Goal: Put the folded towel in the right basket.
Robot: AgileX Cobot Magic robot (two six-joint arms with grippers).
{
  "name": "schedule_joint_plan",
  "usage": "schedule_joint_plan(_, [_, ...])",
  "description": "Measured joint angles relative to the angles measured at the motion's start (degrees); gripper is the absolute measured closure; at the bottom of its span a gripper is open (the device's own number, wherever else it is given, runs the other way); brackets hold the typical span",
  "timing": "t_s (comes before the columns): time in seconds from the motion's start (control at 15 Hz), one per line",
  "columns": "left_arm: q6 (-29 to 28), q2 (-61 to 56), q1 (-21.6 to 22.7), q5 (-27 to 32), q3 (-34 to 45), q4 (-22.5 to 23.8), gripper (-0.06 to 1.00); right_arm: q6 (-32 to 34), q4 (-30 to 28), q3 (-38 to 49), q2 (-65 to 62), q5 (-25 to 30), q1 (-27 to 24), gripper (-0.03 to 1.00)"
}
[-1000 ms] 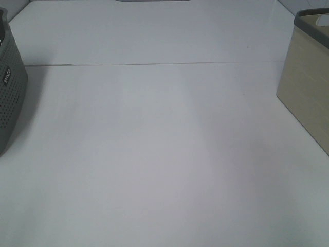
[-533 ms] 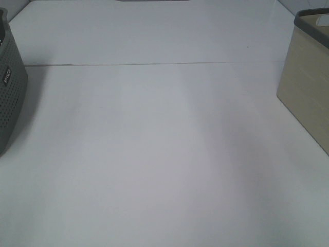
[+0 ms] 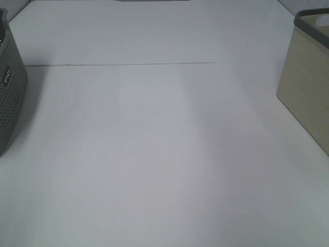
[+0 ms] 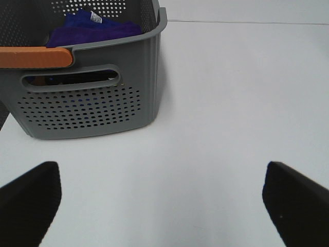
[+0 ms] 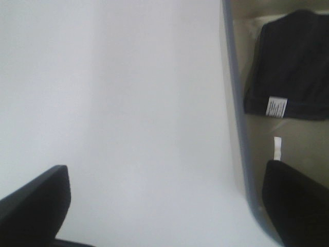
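Observation:
The right basket (image 3: 308, 87) is beige with a grey rim and stands at the table's right edge. In the right wrist view a dark folded towel (image 5: 288, 67) with a white label lies inside this basket (image 5: 234, 103). My right gripper (image 5: 164, 206) is open and empty above the basket's rim, one finger over the table and one over the basket. My left gripper (image 4: 164, 206) is open and empty, high over the table in front of the grey perforated left basket (image 4: 92, 108). A purple towel (image 4: 92, 28) lies in that basket. Neither gripper shows in the exterior view.
The grey basket (image 3: 7, 87) stands at the table's left edge and has an orange handle (image 4: 33, 56). A thin seam (image 3: 154, 64) runs across the white table toward the back.

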Motion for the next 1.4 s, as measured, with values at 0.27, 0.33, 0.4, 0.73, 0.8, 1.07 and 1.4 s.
schedule_joint_plan(0.27, [0.0, 0.0, 0.0, 0.0, 0.0, 0.0, -0.05, 0.1, -2.6, 21.4, -21.1, -4.6, 0.0, -0.01])
schedule_joint_plan(0.33, [0.0, 0.0, 0.0, 0.0, 0.0, 0.0, -0.05, 0.2, -4.0, 25.3, -26.2, -5.6, 0.0, -0.01])
schedule_joint_plan(0.4, [0.0, 0.0, 0.0, 0.0, 0.0, 0.0, -0.05, 0.9, -5.9, 28.8, -30.1, -5.6, 0.0, -0.01])
schedule_joint_plan(0.73, [0.0, 0.0, 0.0, 0.0, 0.0, 0.0, -0.05, 7.3, -13.2, 39.5, -45.0, -5.6, 0.0, -0.01])
schedule_joint_plan(0.8, [0.0, 0.0, 0.0, 0.0, 0.0, 0.0, -0.05, 7.7, -13.0, 40.9, -47.5, -5.5, 0.0, -0.01])
schedule_joint_plan(1.07, [0.0, 0.0, 0.0, 0.0, 0.0, 0.0, -0.05, 8.0, -12.7, 41.6, -52.1, -4.7, 3.8, -0.01])
schedule_joint_plan(1.4, [0.0, 0.0, 0.0, 0.0, 0.0, 0.0, -0.05, 11.0, -13.2, 42.6, -63.7, -3.7, 5.9, 0.0])
